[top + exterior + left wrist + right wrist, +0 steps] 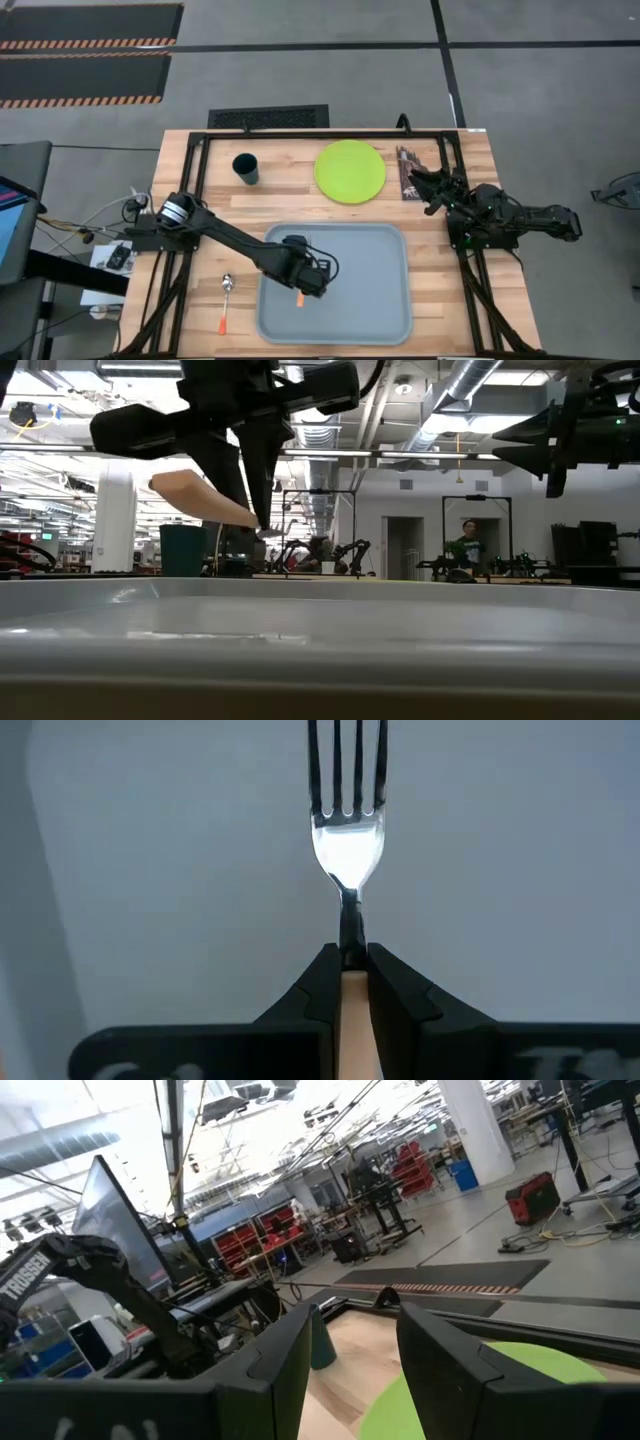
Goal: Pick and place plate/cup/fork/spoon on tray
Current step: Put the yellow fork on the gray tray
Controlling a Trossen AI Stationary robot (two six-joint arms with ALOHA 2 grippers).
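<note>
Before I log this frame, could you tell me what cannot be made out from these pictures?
- High view: the fork is mostly hidden under the left gripper; only its orange handle end shows.
- Low view: the tray rim blocks the tabletop, so the fork's height above the tray floor is unclear.
- Right wrist view: the plate is cut off by the right gripper.

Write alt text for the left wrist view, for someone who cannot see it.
The left gripper is shut on the fork, clamping the orange handle between its two dark fingers, with the silver tines pointing away from the camera. Behind the fork lies the plain pale grey-blue floor of the tray.
</note>
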